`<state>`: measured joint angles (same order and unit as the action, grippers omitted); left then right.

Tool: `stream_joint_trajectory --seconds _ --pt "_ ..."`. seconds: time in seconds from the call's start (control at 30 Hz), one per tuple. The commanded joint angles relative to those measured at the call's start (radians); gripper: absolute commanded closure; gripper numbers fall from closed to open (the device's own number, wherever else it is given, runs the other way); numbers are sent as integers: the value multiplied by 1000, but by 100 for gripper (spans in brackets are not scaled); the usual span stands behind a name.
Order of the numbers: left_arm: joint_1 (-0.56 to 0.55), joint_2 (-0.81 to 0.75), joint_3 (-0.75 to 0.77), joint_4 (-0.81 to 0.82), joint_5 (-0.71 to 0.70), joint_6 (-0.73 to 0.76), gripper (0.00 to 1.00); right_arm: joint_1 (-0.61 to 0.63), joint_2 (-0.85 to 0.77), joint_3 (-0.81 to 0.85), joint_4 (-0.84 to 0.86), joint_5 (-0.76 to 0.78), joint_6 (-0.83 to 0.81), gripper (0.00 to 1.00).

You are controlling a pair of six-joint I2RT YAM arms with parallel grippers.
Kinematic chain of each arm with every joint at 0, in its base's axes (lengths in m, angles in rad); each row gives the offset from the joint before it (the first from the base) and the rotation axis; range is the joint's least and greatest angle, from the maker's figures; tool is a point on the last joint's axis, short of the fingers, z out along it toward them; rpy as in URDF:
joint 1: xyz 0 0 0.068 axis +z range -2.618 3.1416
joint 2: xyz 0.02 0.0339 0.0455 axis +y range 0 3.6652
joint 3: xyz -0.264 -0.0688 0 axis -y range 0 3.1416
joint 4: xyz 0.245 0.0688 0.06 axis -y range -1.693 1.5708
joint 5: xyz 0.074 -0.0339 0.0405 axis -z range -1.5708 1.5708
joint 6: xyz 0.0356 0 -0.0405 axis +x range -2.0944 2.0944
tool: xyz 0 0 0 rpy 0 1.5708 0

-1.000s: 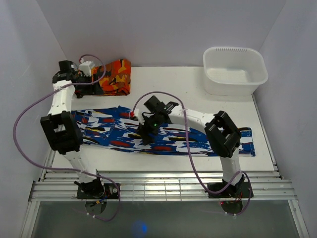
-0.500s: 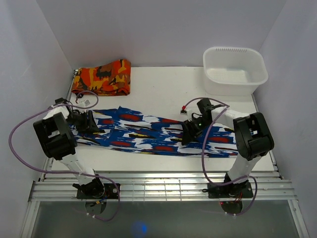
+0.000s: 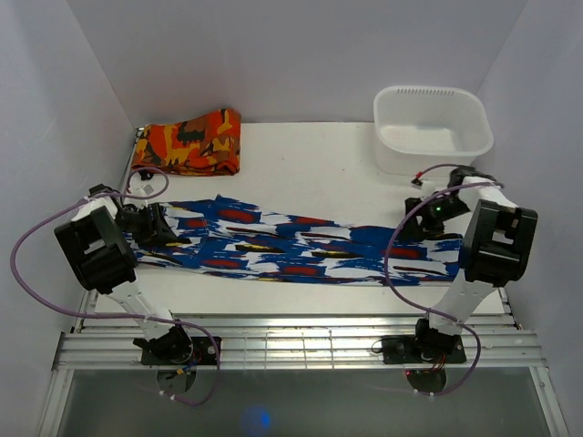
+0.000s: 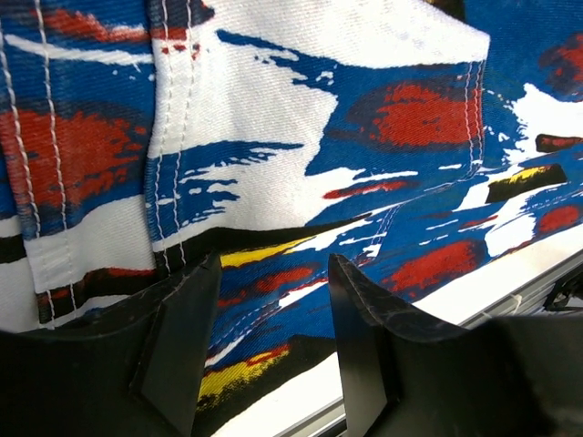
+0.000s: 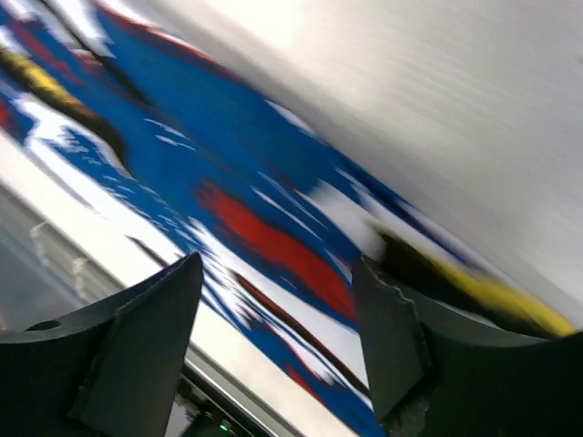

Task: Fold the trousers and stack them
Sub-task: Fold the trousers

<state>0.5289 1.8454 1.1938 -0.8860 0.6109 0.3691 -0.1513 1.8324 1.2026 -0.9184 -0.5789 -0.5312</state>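
Note:
The trousers, blue and white with red, yellow and black marks, lie flat and stretched out left to right across the table's near half. My left gripper hovers low over their left end, open. In the left wrist view the printed cloth with its seams fills the frame, and the gripper has nothing between its fingers. My right gripper is over the trousers' right end, also open. The right wrist view is motion-blurred. It shows the cloth under the open, unloaded gripper.
A folded orange-red-and-black cloth lies at the back left corner. A white plastic basin stands at the back right. The metal rail runs along the table's near edge, just below the trousers. Purple cables loop around both arms.
The left gripper has come from the back left near the orange cloth down to the trousers' left end. The right gripper has swept from the trousers' middle to their right end.

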Motion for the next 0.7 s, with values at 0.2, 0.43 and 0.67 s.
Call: stream_joint_trajectory --seconds 0.2,0.43,0.67 --pt "-6 -133 -33 35 -3 34 36 -459 -144 -11 -45 365 -55 37" --pt "-10 -170 -57 48 -11 33 35 -514 -98 -133 110 447 -59 37" --pt "-12 -189 -42 53 0 27 34 -513 1 -169 145 421 -38 44"
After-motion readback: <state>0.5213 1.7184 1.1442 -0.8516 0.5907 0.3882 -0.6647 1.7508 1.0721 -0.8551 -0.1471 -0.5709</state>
